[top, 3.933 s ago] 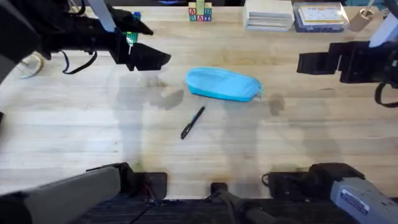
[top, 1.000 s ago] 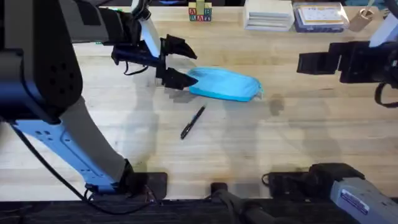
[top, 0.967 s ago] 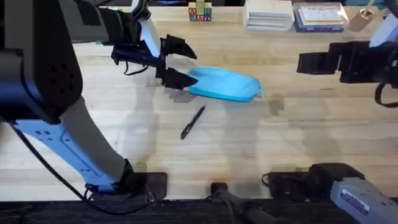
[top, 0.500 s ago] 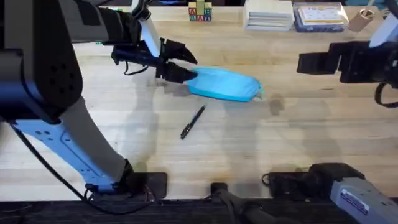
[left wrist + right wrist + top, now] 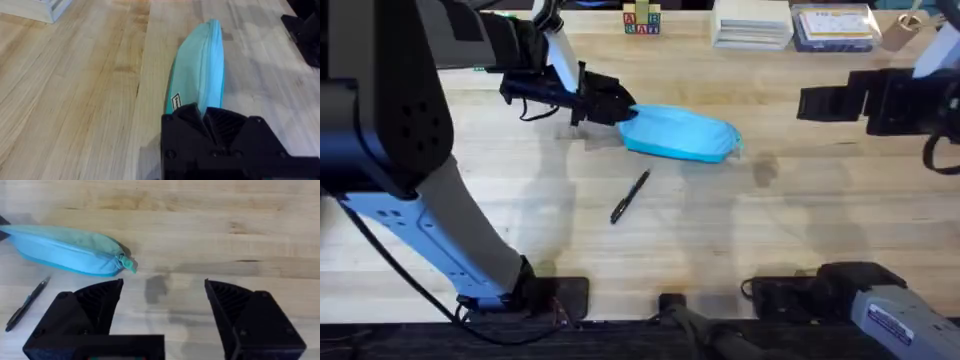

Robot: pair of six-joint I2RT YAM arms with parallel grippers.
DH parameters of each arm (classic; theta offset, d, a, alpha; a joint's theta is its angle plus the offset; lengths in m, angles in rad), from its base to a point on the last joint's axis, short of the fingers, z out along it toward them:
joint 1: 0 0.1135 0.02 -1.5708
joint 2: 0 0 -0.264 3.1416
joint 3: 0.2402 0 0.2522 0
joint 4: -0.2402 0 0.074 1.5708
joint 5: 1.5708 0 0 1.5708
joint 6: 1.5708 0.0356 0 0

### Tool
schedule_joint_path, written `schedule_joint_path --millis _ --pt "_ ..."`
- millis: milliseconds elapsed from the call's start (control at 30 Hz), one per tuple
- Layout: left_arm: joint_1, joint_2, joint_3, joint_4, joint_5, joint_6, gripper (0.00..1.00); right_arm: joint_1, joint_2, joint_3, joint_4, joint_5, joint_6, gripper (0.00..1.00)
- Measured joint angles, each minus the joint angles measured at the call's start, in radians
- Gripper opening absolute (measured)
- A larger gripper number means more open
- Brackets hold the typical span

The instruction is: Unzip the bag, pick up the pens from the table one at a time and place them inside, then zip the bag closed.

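The light-blue bag (image 5: 680,133) lies zipped on the pale wooden table (image 5: 470,200), its left end pinched by my left gripper (image 5: 623,108), which is shut on it. In the left wrist view the bag (image 5: 200,70) runs away from my closed black fingers (image 5: 182,117). A slim black pen (image 5: 631,196) lies just in front of the bag, apart from it. My right gripper (image 5: 807,102) hovers open at the right, well clear of the bag. The right wrist view shows the bag (image 5: 65,250), its zipper pull end, and the pen (image 5: 26,304).
Along the far edge stand small letter blocks (image 5: 641,20), a stack of white boxes (image 5: 752,24) and a clear box with blue contents (image 5: 832,27). Bare wood stretches around the pen and toward the front edge.
My left gripper came in from the far left to the bag's left end, with fingers open a second ago, and has now closed on that end. The right arm, bag and pen stayed put.
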Motion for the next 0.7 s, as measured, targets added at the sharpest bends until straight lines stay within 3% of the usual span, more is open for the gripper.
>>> schedule_joint_path --millis 333,700 --pt "0.000 0.000 0.000 0.000 0.000 0.000 0.044 0.000 0.000 0.000 -0.073 -0.006 -0.050 0.998" --pt "0.000 0.000 0.000 0.000 0.000 0.000 0.044 -0.002 0.014 0.000 -0.075 -0.148 -0.205 0.998"
